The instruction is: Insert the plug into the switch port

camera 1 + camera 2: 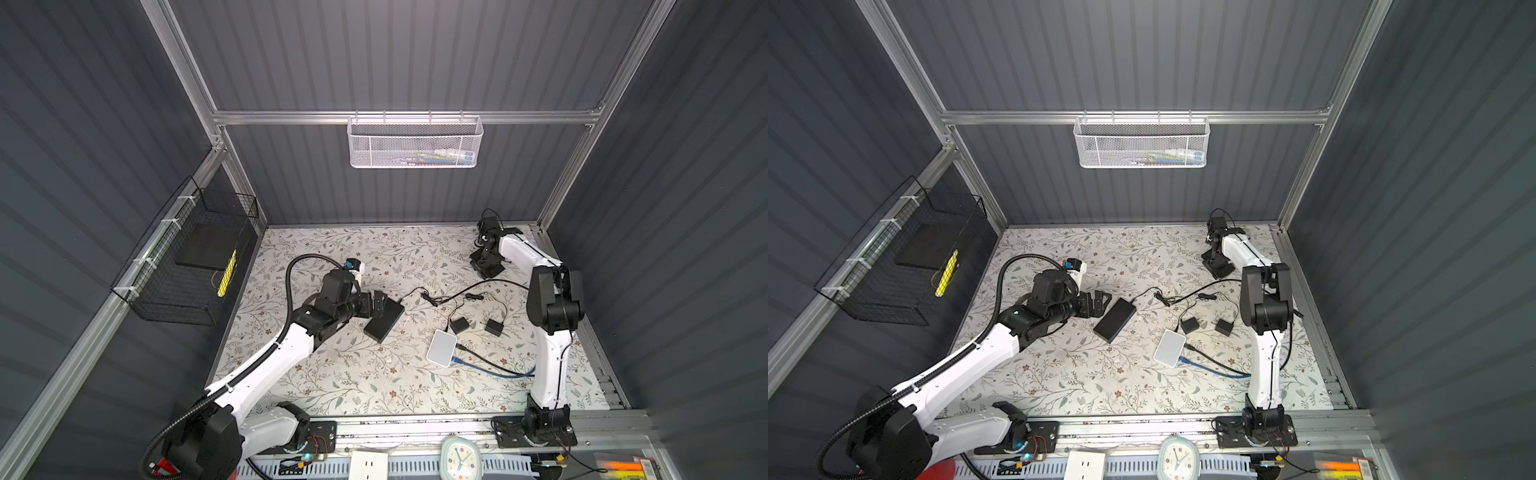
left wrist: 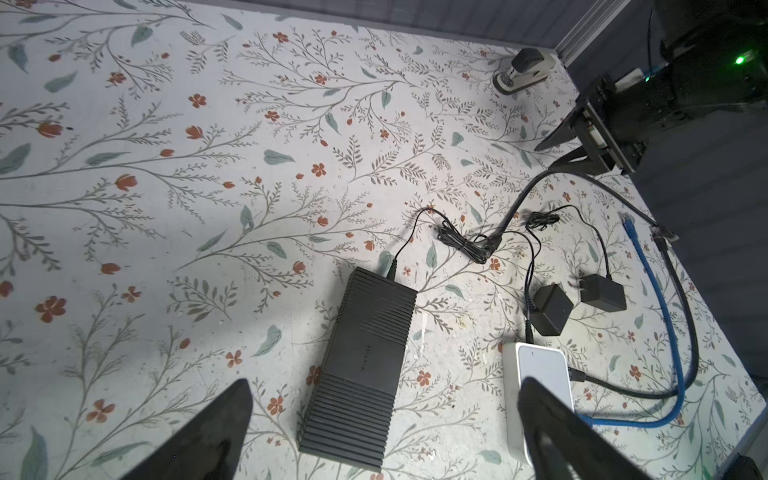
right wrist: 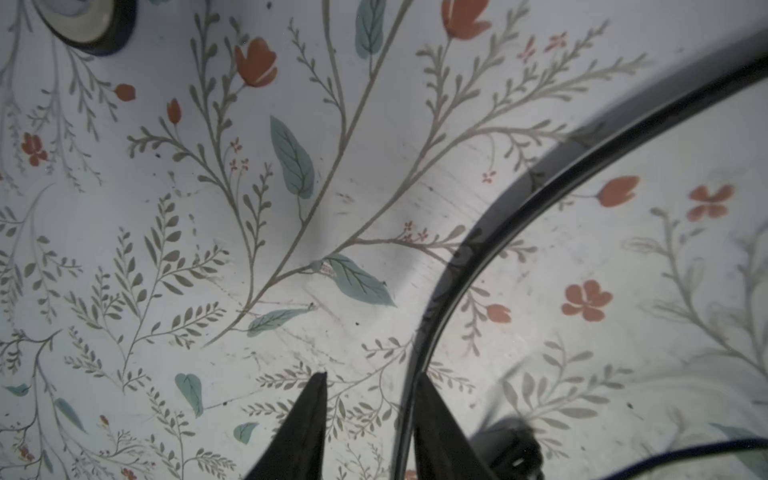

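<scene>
Straddling a thick black cable (image 3: 465,253) far from the ribbed black switch box (image 2: 361,361), right gripper (image 3: 370,376) stands half-open; off-centre closing could lose it; left gripper (image 2: 384,382) gapes empty.

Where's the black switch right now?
Mid-table in both top views, the black switch lies just right of the left gripper, with the white box to its right.

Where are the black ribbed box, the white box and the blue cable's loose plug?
black ribbed box (image 2: 361,361), left wrist view, top face
white box (image 1: 441,347), in a top view, top face
blue cable's loose plug (image 2: 626,219), left wrist view, plug body
</scene>
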Robot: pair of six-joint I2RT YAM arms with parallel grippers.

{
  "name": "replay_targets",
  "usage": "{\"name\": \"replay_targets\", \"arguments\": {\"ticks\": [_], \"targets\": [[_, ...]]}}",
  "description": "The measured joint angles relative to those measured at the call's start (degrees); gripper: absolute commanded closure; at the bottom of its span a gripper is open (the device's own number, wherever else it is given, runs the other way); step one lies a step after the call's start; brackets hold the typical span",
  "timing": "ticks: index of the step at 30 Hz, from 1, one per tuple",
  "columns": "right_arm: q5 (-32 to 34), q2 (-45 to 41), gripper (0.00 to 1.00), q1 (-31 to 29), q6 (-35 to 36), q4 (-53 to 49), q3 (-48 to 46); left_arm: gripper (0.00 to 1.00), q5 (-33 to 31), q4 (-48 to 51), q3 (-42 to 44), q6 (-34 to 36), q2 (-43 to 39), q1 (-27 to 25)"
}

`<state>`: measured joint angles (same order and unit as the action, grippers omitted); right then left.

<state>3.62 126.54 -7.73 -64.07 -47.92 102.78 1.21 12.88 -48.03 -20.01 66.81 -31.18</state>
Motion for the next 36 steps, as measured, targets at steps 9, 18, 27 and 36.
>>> {"name": "replay_targets", "arguments": {"ticks": [9,18,27,36], "targets": [[0.81,3.76,0.63,-0.52,-3.74,-4.63,1.42,0.00,-1.25,1.55,0.31,0.59,-0.70,0.90],[1.62,7.63,0.71,-0.50,-3.43,-7.45,7.85,0.00,-1.38,4.07,-0.92,2.23,-0.39,1.29],[1.77,7.19,0.96,-0.48,-3.23,-6.80,6.82,0.00,-1.53,6.08,-6.99,3.37,1.44,2.03],[3.13,-3.82,1.00,1.64,-4.68,4.96,-8.96,0.00,-1.70,7.65,-10.49,3.52,1.66,2.03]]}}
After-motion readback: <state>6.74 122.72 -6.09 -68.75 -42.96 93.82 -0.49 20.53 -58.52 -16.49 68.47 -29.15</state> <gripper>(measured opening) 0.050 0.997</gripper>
